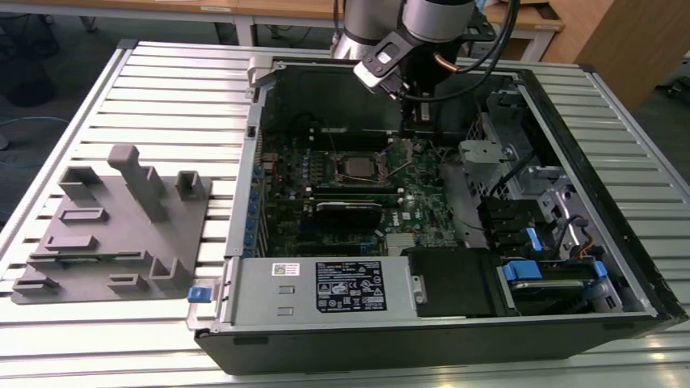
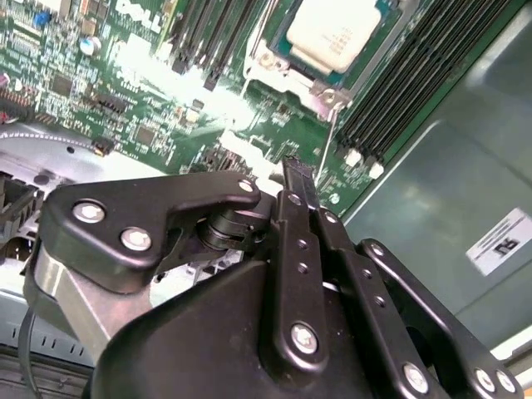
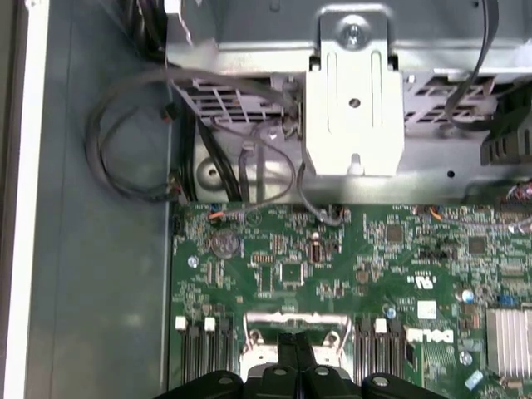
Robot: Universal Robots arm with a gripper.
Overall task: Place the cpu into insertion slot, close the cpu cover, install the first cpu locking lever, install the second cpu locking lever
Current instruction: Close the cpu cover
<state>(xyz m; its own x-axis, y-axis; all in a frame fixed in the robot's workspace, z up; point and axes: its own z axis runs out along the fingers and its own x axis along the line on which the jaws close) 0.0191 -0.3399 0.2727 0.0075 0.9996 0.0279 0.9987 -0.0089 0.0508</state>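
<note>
The cpu (image 2: 337, 33) lies flat in the insertion slot (image 2: 324, 96), its pale metal top facing up. The silvery cpu cover (image 2: 278, 75) lies down around it as a frame. A thin wire lever (image 2: 330, 137) runs out from the socket's corner towards my fingertips. My gripper (image 2: 293, 170) hovers just beside the socket with its two black fingers pressed together and nothing visibly between them. In the exterior view the gripper (image 1: 413, 133) hangs inside the open computer case, to the right of the cpu (image 1: 355, 166). In the first wrist view the fingertips (image 3: 287, 349) sit right at the cover's edge (image 3: 295, 318).
Long black memory slots (image 2: 399, 91) flank the socket. A metal drive cage (image 3: 353, 108) and loose cables (image 3: 125, 133) stand beyond the board. The power supply box (image 1: 323, 287) fills the case's front. A grey fixture block (image 1: 113, 226) rests on the slatted table at the exterior view's left.
</note>
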